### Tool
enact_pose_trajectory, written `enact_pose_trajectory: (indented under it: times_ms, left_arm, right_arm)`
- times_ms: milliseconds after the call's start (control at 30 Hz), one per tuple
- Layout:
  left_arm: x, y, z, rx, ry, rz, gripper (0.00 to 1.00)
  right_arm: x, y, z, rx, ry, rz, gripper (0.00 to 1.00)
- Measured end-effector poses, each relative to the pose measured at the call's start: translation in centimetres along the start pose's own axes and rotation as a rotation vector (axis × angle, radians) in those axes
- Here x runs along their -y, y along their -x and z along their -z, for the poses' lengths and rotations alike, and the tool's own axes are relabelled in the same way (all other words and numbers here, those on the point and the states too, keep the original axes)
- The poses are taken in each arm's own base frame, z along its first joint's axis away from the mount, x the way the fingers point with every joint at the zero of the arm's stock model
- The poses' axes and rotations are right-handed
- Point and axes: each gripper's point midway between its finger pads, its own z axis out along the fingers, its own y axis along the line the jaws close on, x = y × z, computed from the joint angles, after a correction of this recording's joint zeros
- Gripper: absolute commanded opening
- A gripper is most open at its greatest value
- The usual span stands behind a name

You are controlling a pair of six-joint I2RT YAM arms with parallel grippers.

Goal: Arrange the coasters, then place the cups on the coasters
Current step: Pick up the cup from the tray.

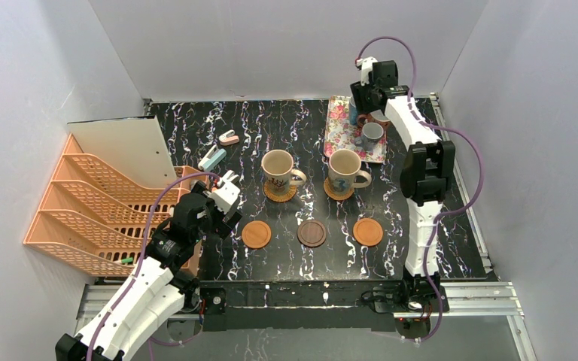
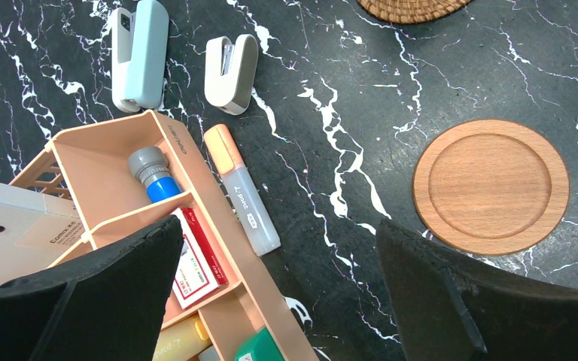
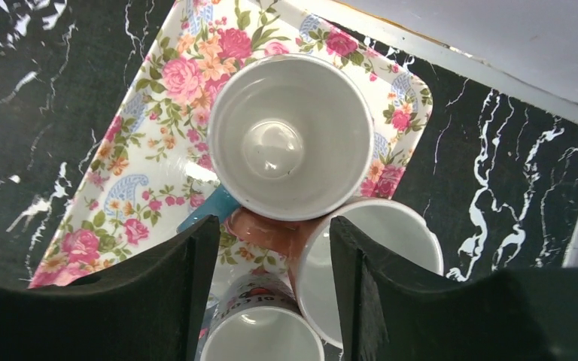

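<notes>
The right gripper (image 3: 273, 229) hangs over the floral tray (image 3: 139, 158) with its fingers partly apart and nothing lifted. A reddish handle (image 3: 260, 229) and the rim edge of a white-lined cup lie in the gap. The right finger crosses that cup's mouth, but whether either pad makes contact cannot be told. Three small cups (image 3: 290, 135) crowd together on the tray. The near cup (image 3: 260, 338) is under the wrist, the right-hand cup (image 3: 395, 244) is beside the right finger, and the far cup is just past the fingertips, with a blue handle (image 3: 205, 210) at its near-left side.

The left gripper (image 2: 278, 229) stands wide open above the dark table (image 2: 497, 68), holding and touching nothing. A peach organiser (image 2: 188, 162) lies under its left finger, with one highlighter (image 2: 242, 192) resting along the organiser's wall. One smooth orange-brown coaster (image 2: 491, 186) lies bare just ahead of its right finger. Farther ahead are two staplers, one pale blue (image 2: 141, 53) and one white (image 2: 229, 71).

There are five coasters in all. To the right of the left gripper runs a row of three bare ones: that orange-brown coaster, a dark brown coaster (image 1: 312, 233), and a second orange-brown coaster (image 1: 368, 232). Beyond the row, two woven coasters (image 1: 280, 197) each carry one of two large beige cups (image 1: 278, 167), between the two grippers.
</notes>
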Motion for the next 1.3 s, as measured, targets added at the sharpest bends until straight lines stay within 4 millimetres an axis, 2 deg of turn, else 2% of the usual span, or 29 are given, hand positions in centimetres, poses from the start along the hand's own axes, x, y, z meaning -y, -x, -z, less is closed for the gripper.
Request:
enact_pose_trajectory:
  times_ms: [233, 367, 500, 600, 833, 1133, 1300]
  left_arm:
    - [0.0, 0.0, 0.0, 0.000, 0.000, 0.000, 0.98]
    - [0.0, 0.0, 0.0, 0.000, 0.000, 0.000, 0.98]
    - [0.0, 0.0, 0.0, -0.002, 0.000, 0.000, 0.98]
    - [0.0, -0.1, -0.1, -0.004, -0.001, 0.000, 0.98]
    - [0.0, -0.1, -0.1, -0.008, -0.002, -0.001, 0.98]
    - [0.0, -0.3, -0.2, -0.018, -0.001, -0.002, 0.98]
    - [0.0, -0.4, -0.2, -0.020, 0.003, -0.002, 0.98]
  right_arm:
    - [0.7, 0.2, 0.0, 0.016, 0.045, -0.105, 0.66]
    - [0.6, 1.2, -0.7, 0.043, 0.051, -0.127, 0.78]
    - [0.5, 1.6, -0.9, 0.054, 0.056, -0.157, 0.81]
    - [0.9, 2.1, -1.5, 0.075, 0.049, -0.187, 0.88]
    - [1.9, 1.3, -2.9, 0.079, 0.087, -0.320, 0.98]
    - [3.4, 1.4, -2.6, 0.108, 0.207, -0.463, 0.98]
    - [2.1, 1.7, -3.1, 0.126, 0.315, -0.462, 0.96]
